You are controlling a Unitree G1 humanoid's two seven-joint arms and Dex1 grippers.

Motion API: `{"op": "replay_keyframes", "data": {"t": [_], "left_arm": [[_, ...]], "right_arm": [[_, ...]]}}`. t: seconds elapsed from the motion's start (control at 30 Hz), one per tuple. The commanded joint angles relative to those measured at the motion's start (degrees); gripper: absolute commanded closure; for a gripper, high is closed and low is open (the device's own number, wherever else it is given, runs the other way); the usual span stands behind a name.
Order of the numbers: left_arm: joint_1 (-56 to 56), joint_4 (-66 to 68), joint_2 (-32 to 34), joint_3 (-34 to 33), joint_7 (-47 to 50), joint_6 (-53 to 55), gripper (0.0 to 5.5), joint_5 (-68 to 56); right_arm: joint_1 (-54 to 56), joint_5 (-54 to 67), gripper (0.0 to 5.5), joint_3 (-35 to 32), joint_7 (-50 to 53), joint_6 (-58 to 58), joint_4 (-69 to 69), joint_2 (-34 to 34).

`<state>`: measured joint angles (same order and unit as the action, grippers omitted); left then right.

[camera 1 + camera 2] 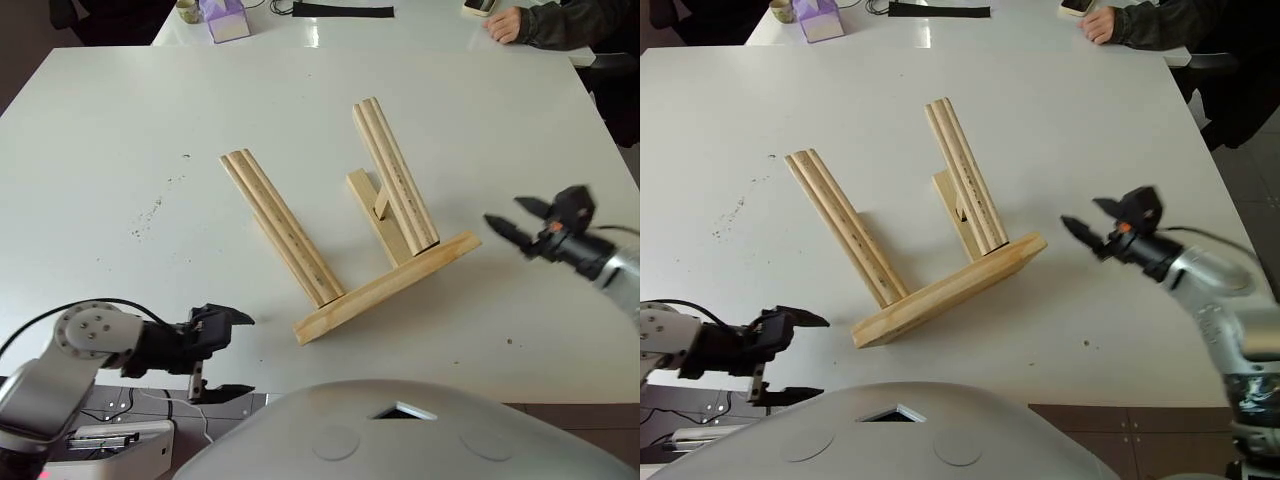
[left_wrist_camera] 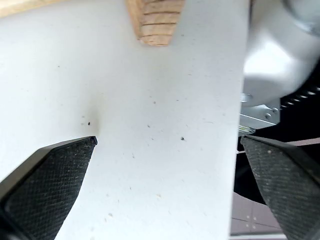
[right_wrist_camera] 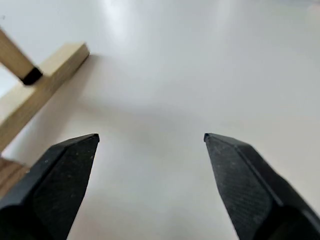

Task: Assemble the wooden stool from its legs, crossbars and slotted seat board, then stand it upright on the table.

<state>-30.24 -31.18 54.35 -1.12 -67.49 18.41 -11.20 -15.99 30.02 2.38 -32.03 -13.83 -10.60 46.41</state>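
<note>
- Lying on its side on the white bench (image 1: 120, 130), the wooden stool (image 1: 372, 240) is put together but not upright.
- Its slotted seat board (image 1: 385, 288) stands on one long edge, running diagonally across the near middle of the bench.
- Two leg sets, one to the left (image 1: 282, 228) and one to the right (image 1: 395, 175), point away from the board toward the far side, with a short crossbar (image 1: 372, 210) showing beside the right set.
- The left hand (image 1: 245, 355) sits low at the near-left edge of the bench, its two fingers spread apart and holding nothing, near the board's nearer end but clear of it.
- The right hand (image 1: 503, 212) hangs over the bench just beyond the board's right end, fingers likewise parted and empty, not touching the wood.
- Dark specks (image 1: 150, 210) mark the bench surface to the left of the stool.
- A lilac tissue box (image 1: 225, 20) stands on the far side.
</note>
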Motion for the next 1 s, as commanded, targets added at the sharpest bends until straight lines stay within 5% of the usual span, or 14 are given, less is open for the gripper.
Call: {"op": "replay_keyframes", "data": {"t": [0.03, 0.3, 0.73, 1.0], "left_arm": [[4.1, 2.3, -3.8, 5.4, 5.0, 3.2, 0.14, 1.8], [8.2, 4.5, -8.1, 7.8, 11.6, 7.4, 0.14, 0.3], [10.9, 21.2, -2.0, 3.2, 3.4, -12.5, 0.14, 0.4], [16.1, 29.3, -2.6, 2.7, -0.7, -22.2, 1.19, -1.4]], "right_arm": [[-3.8, -10.5, 1.61, 7.7, -2.9, 10.1, 0.7, -5.4], [-7.8, -14.4, 1.61, 9.4, -7.1, 12.8, -4.7, -6.2], [-14.3, -17.6, 1.61, 4.4, -5.9, 15.0, -6.1, -6.5], [-10.4, -17.9, 1.61, 3.2, -7.8, 13.7, -5.6, -7.0]]}}
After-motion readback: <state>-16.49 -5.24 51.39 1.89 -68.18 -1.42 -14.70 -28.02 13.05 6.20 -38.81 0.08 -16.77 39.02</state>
